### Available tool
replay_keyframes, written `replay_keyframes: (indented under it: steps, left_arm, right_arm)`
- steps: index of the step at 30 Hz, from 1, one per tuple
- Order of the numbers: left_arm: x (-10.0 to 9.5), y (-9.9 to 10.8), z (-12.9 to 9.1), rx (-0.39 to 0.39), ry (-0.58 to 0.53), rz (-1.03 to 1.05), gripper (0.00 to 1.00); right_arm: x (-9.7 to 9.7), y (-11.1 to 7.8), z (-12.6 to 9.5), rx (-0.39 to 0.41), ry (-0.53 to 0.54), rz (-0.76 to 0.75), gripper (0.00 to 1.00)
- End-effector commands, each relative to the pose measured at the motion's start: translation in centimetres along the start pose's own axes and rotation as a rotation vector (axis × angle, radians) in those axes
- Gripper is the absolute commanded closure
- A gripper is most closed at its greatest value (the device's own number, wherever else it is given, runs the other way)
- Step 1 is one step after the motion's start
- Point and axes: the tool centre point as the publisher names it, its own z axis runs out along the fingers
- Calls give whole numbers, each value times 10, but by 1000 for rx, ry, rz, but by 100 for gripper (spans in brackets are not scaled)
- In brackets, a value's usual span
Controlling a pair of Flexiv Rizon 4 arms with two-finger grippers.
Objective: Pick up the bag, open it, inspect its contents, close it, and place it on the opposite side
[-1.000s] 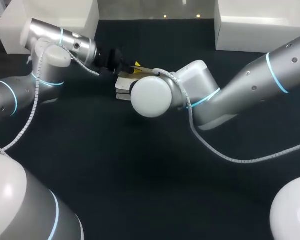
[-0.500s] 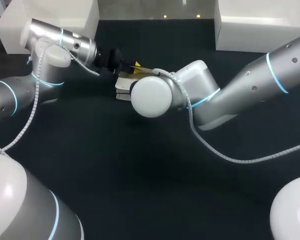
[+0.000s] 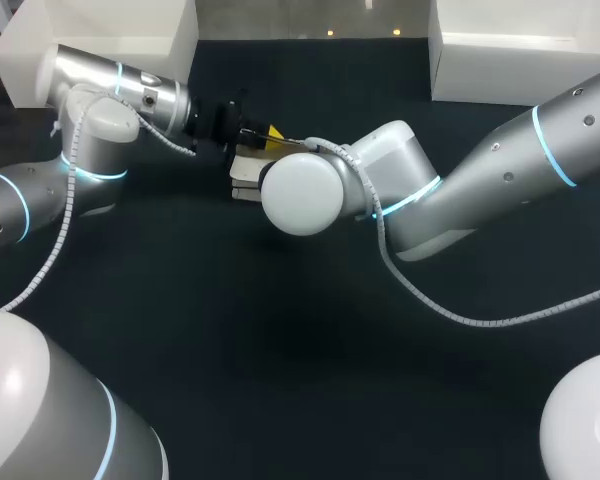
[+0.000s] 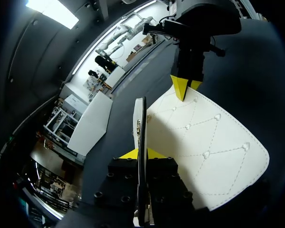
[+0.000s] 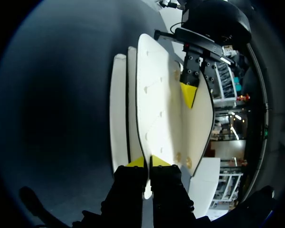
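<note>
Here, the white quilted bag [image 4: 206, 142] sits far-middle on the dark counter [image 3: 280, 360]. The left fingers [image 4: 127, 154] are clamped thinly on one flap edge, and the right fingers [image 5: 159, 161] are pinched on the opposite edge.

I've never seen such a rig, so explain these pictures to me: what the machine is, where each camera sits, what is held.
This is a robot with two arms over a dark table. One picture looks down from above and behind it; the two round ones come from cameras on the wrists, looking along the fingers. Between the arms is a white quilted bag. The left gripper and the right gripper, each with two yellow-tipped fingers, are both shut on thin edges of the bag, from opposite sides.
</note>
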Motion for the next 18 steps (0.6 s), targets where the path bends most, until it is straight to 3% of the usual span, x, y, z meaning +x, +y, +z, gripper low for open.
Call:
replay_keyframes:
  steps: [1,12,18]
  left_arm:
    - [12,-15,-6,-25,-50,12,100]
    - [20,-14,0,-40,-73,28,100]
    - [14,-8,-2,-59,-78,14,100]
  right_arm:
    - [-1,1,2,4,-5,1,100]
    - [-1,1,2,4,-5,1,100]
    - [-1,1,2,4,-5,1,100]
